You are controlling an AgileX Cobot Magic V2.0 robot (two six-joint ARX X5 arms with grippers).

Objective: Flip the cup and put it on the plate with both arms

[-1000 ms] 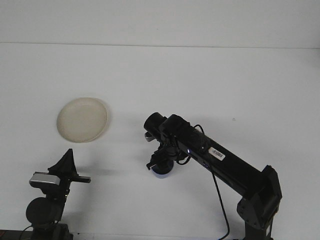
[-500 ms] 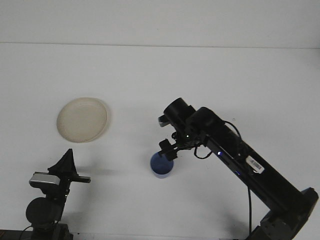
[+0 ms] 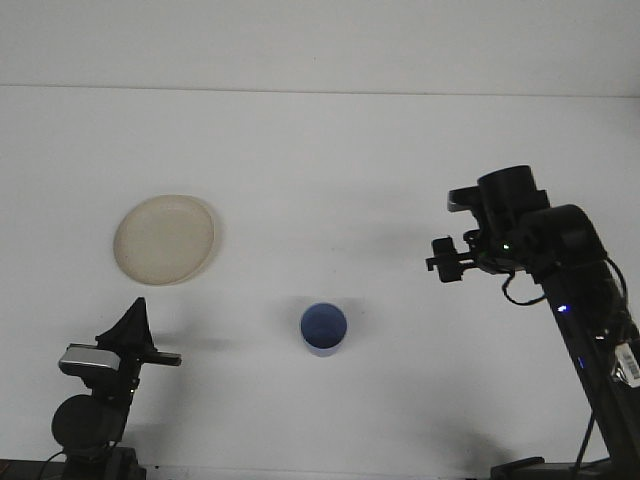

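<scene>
I see small round blue plastic cup (image 3: 323, 329) upright, mouth up, on matte white worktop (image 3: 330, 160); shallow cream plate (image 3: 164, 239) at ten o'clock; right hand (image 3: 447, 262) empty, spread unclear; left hand (image 3: 135, 335) can't tell.

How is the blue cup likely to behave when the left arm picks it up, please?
The cup is small and thin-looking, so probably light. It stands upright, mouth up, so it shouldn't roll, but a side nudge might tip it. Its smooth wall could slip.

Lab: bare white table (image 3: 320, 150)

The right gripper (image 3: 445, 266) is off the blue cup (image 3: 324, 329) and now sits well apart, to its right. The cup stands alone, mouth up.
</scene>
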